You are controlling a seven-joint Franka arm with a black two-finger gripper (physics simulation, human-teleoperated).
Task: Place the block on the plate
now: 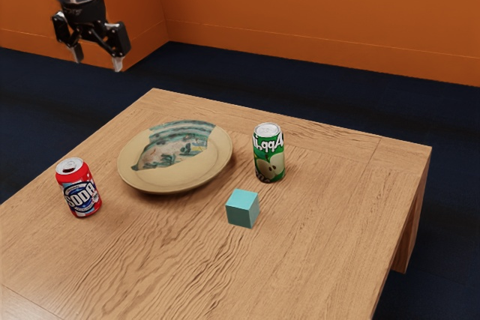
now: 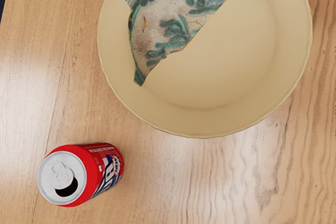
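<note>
exterior view: the block [image 1: 242, 208] rests flat on the tabletop [image 1: 322, 245], off the plate [image 1: 169, 180] and apart from its rim. placement is not achieved. remaining operations, as judged from the present layout: approach, grasp, lift, transfer, lower onto the plate, release.

block, appearance: a small cube, plain turquoise, with straight edges and no visible marking. the upper face is light; the visible side faces are darker, in shade. it stands level, one corner edge turned toward the camera.

adjacent item: a green can [image 1: 268, 152] stands upright near the block, not touching it. this can is the main obstruction; a claw descending with wide fingers could strike it. align the fingers so that neither enters the gap carelessly.

destination: a round, cream plate with a shallow rim and a painted patch of green foliage. its broad bare area should accept the block without difficulty. a red soda can [image 1: 79, 187] stands upright beyond the plate, on the side away from the block.

claw [image 1: 97, 62]: raised above the level of the tabletop, well apart from the block. its fingers are spread, with nothing between them.
</note>
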